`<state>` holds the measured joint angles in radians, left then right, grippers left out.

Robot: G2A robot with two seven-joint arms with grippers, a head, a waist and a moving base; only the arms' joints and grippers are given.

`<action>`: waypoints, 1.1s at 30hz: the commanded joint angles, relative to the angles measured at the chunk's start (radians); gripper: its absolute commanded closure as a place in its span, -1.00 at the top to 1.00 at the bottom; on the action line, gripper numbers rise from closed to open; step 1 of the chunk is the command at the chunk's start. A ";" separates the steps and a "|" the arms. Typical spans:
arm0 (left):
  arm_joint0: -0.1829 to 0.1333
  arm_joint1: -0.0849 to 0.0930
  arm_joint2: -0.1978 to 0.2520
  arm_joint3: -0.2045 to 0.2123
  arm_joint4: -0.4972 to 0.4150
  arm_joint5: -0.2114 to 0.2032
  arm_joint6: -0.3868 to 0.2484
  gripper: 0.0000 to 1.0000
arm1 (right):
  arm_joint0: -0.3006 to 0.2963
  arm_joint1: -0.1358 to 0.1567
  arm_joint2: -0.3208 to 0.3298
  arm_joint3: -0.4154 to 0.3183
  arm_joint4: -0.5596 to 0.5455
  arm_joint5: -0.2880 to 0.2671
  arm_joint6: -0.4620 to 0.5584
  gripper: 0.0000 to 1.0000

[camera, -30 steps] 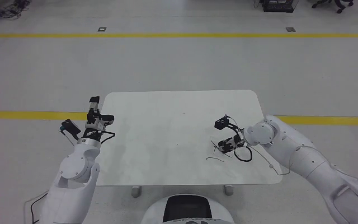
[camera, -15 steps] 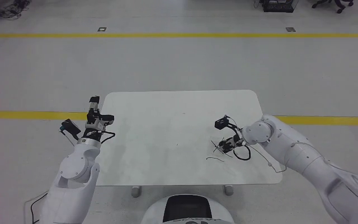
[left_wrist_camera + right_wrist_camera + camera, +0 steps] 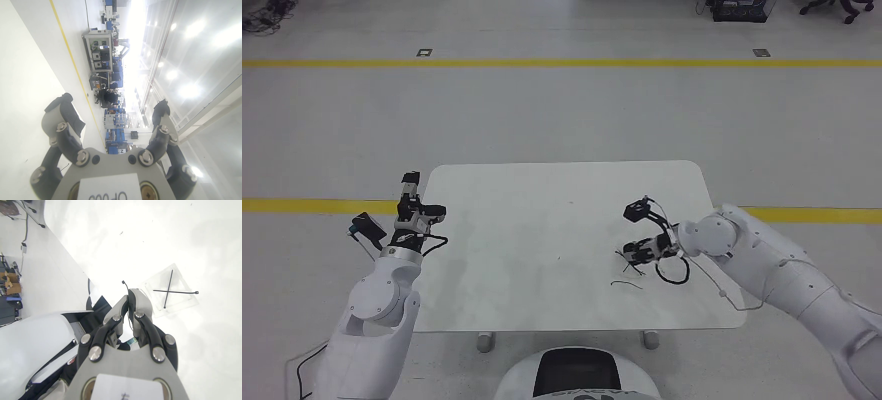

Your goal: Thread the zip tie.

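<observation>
Grippers, 2.
- Right gripper: fingers pressed together, pinching thin black plastic zip tie; tie's head end sticks out past fingertips. Position: low over right part of white table.
- Left gripper: fingers spread wide, nothing held; raised beside table's left edge.

Zip ties, 3 counted: 1 held, 2 crossed ties lying on square clear plastic tray, just beside right gripper.

Dark thin strand on table nearby: possibly fourth tie, too small to tell.
</observation>
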<state>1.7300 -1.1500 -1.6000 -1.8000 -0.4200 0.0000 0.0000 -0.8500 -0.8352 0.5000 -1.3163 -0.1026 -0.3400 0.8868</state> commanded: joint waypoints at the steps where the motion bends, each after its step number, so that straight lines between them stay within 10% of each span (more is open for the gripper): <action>1: 0.000 0.000 0.000 0.000 0.000 0.000 0.000 1.00 | -0.020 0.024 0.032 -0.035 0.041 0.000 -0.003 -1.00; 11: 0.000 0.000 0.000 0.000 0.000 0.000 0.000 1.00 | -0.155 0.082 0.253 -0.097 0.294 0.000 0.129 -1.00; 21: 0.000 0.000 0.000 0.000 0.000 0.000 0.000 1.00 | -0.159 0.082 0.254 -0.096 0.293 0.010 0.115 -1.00; 30: 0.000 0.000 0.000 0.000 0.000 0.000 0.000 1.00 | -0.170 0.082 0.299 -0.185 0.310 0.399 0.055 -1.00; 33: 0.000 0.000 0.000 0.000 0.000 0.000 0.000 1.00 | -0.178 0.082 0.306 -0.209 0.310 0.436 0.046 -1.00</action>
<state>1.7300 -1.1500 -1.6000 -1.8000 -0.4200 0.0000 0.0000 -1.0271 -0.7535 0.8051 -1.5249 0.2083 0.0947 0.9329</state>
